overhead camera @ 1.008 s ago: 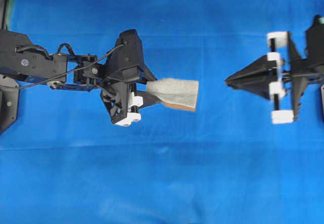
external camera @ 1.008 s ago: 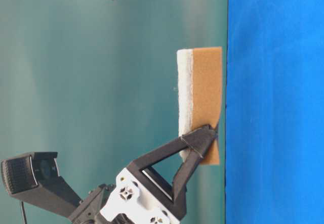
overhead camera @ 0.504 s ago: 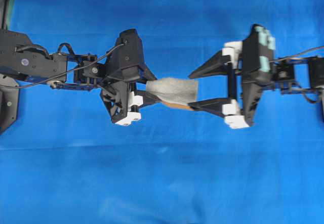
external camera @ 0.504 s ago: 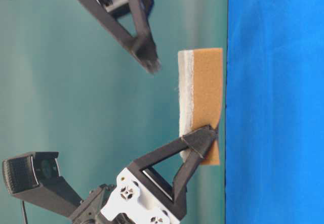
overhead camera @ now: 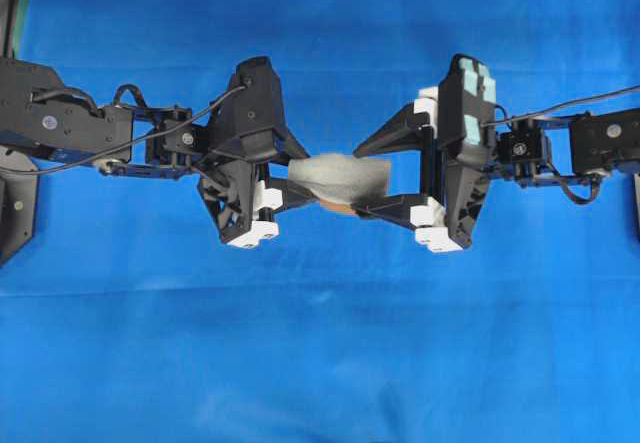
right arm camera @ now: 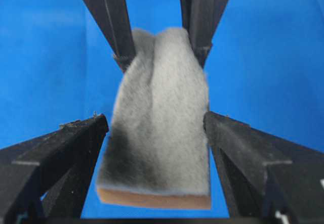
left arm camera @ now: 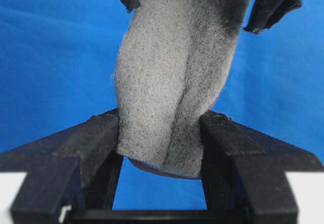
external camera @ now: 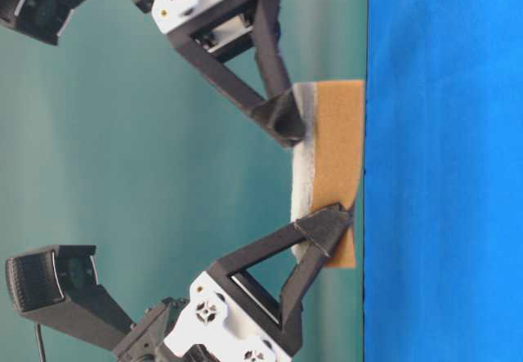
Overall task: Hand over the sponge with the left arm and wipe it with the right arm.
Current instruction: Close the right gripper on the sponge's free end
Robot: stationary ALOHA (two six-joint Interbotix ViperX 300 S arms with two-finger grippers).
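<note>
Now near end: my left gripper (overhead camera: 300,185) clenched on sponge (overhead camera: 345,178), which hangs between both arms above blue cloth (overhead camera: 320,343). Sponge light, soft; felt top creases under squeeze. Pale fuzzy layer over thin orange-brown base. Far end: my right gripper (overhead camera: 375,176) spread wide, 2 fingers flanking free end. Best hold there, across flanks.

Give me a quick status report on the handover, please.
Left pincer shut on sponge, held above table. Right pincer open, straddling sponge's free end. Nothing in the way.
</note>
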